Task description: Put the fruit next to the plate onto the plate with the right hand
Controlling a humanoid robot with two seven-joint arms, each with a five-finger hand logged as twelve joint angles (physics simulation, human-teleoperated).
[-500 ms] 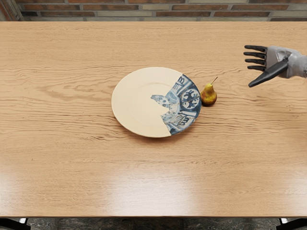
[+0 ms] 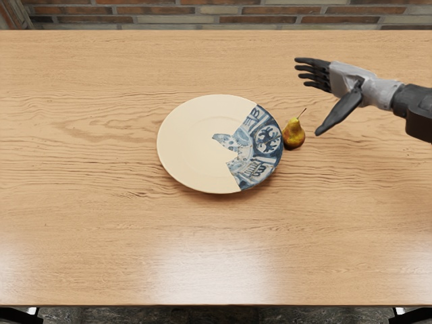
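the right hand (image 2: 339,84) hovers open, fingers spread, near the pear (image 2: 293,133), which stands just beside the plate (image 2: 196,145); best to lower and wrap the pear's belly, not the thin stem, without knocking it over.

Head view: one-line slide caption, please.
Open right robot hand hovers near the pear beside the blue-patterned plate on a wooden table.
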